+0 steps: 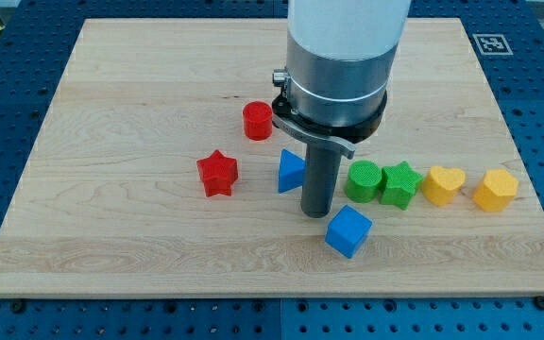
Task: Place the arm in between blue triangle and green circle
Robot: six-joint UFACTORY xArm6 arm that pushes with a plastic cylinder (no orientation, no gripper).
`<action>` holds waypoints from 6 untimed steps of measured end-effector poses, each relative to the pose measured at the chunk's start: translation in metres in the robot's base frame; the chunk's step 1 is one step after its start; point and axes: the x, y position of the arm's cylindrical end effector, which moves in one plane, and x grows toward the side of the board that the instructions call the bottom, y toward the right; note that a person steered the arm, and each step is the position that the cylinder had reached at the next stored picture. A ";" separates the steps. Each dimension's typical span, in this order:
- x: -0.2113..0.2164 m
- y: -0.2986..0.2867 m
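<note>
The blue triangle [290,172] lies near the board's middle. The green circle [364,180] lies to its right. My tip [318,213] rests on the board between them, slightly lower in the view than both and closer to the triangle. The rod stands upright under the arm's wide grey body. A blue cube [348,231] lies just right of and below the tip, close to it.
A red cylinder [257,121] and a red star [217,173] lie left of the triangle. Right of the green circle stand a green star [400,183], a yellow heart [442,184] and a yellow hexagon [495,190] in a row. The wooden board [111,236] has blue surroundings.
</note>
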 end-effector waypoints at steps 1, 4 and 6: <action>0.000 0.009; -0.024 0.015; -0.075 0.015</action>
